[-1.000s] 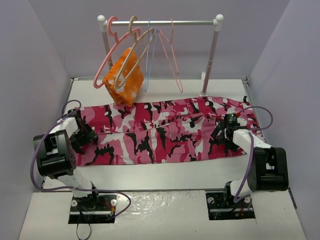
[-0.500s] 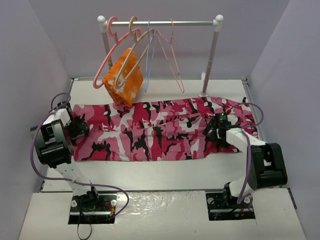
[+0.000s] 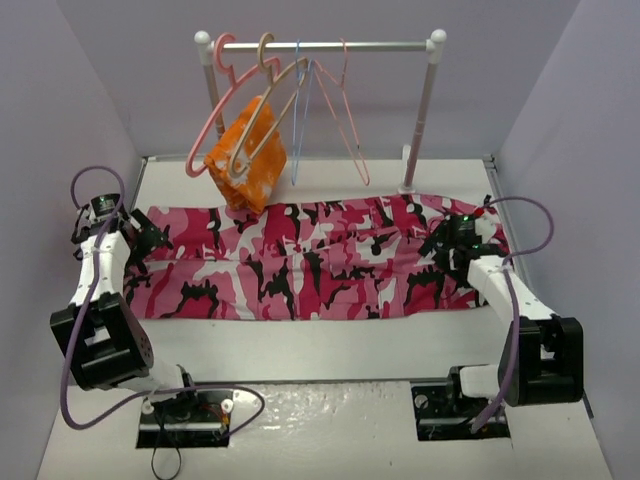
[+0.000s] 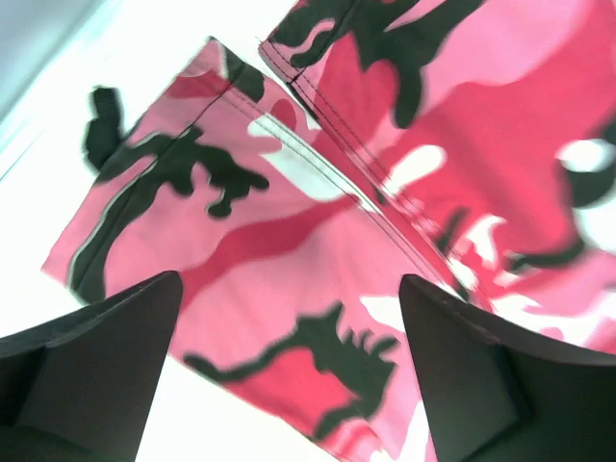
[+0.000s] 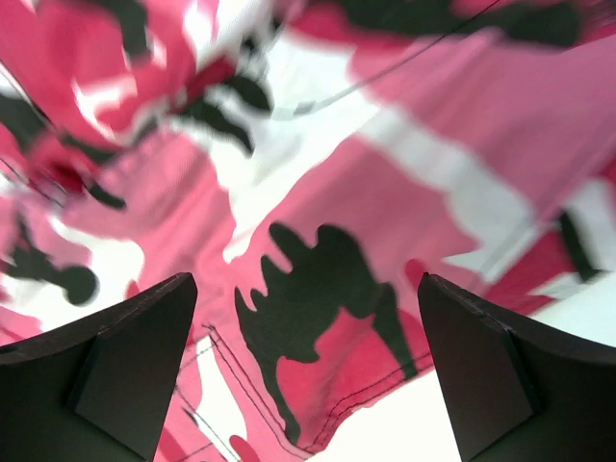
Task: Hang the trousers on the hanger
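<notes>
Though unclear overhead, left claw (image 4: pixel 289 313) agape

Pink, red, white, black camouflage trousers (image 3: pixel 310 262)

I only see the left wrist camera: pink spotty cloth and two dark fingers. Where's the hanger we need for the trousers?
Observer: The tan hanger hangs by its hook on the rail at the back of the table, behind the trousers.
Operator: What is the other arm doing?
Observer: The right tool is open over the right end of the trousers, with nothing gripped between its fingers.
</notes>
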`<move>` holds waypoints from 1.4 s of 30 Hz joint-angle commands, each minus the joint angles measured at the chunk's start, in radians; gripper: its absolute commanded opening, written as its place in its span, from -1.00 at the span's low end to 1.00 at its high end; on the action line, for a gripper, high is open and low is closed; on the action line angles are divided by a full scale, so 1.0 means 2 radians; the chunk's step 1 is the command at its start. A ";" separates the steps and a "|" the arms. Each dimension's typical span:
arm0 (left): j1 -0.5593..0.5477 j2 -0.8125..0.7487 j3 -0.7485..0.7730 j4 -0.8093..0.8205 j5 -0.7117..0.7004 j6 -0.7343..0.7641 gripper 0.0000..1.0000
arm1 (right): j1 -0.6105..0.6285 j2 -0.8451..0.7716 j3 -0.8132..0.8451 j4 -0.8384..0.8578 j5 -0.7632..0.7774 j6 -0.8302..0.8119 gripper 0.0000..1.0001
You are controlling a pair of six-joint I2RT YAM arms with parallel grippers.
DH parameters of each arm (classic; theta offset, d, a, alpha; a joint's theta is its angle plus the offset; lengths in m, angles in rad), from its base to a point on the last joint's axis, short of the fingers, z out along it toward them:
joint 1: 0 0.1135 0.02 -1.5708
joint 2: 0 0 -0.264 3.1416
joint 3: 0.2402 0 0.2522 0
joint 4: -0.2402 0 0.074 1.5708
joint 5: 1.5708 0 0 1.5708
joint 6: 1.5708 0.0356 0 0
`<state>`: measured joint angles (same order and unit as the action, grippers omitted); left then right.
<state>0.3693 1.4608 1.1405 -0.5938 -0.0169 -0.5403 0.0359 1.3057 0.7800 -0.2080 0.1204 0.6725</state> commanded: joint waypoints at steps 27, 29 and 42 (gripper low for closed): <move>0.072 0.001 -0.176 0.035 0.020 -0.080 0.76 | -0.063 -0.105 -0.013 -0.047 -0.070 -0.025 1.00; 0.072 0.008 -0.179 0.037 0.015 -0.085 0.65 | -0.064 -0.105 -0.013 -0.047 -0.069 -0.024 1.00; 0.071 0.052 -0.176 0.074 0.024 -0.080 -0.64 | -0.090 -0.095 -0.021 -0.046 -0.044 -0.016 1.00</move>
<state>0.5072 1.4906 0.8018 -0.5694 0.0066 -0.6908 -0.1229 1.1169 0.7552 -0.3111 -0.0099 0.6296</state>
